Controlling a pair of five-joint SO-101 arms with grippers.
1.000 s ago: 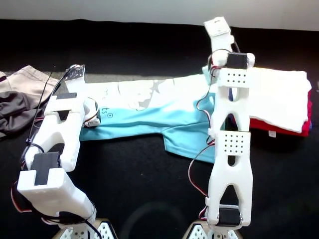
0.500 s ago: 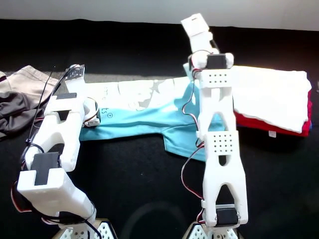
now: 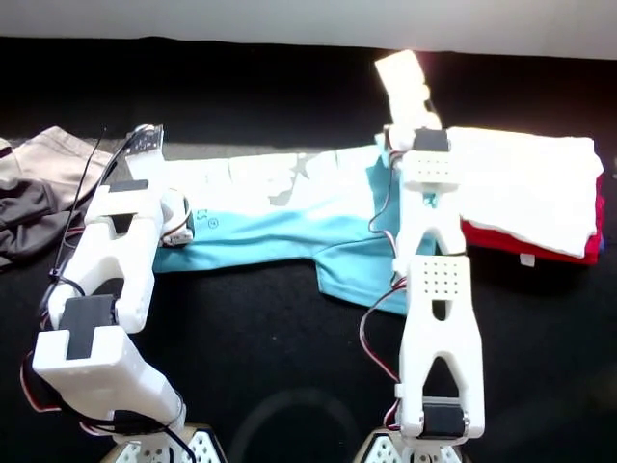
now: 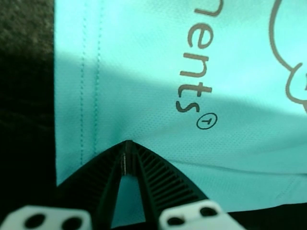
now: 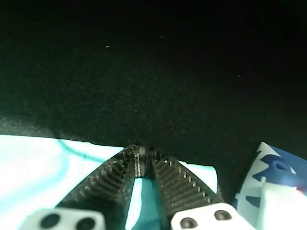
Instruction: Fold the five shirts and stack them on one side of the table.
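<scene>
Left gripper [image 4: 125,158] and right gripper [image 5: 140,158] both look pinched together on the teal shirt [image 3: 289,236]. I think best lift both ends evenly, w/o dragging the folded stack [image 3: 530,193].

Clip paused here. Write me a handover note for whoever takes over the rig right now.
Left gripper: fingers shut on one end of the teal shirt.
Right gripper: fingers shut on the teal shirt's far edge, near the stack.
The teal shirt lies stretched across the table.
Done: white shirt folded on red shirt, right side.
Left: finish folding and stack the teal shirt, then the beige-and-dark shirt, crumpled at the left.
</scene>
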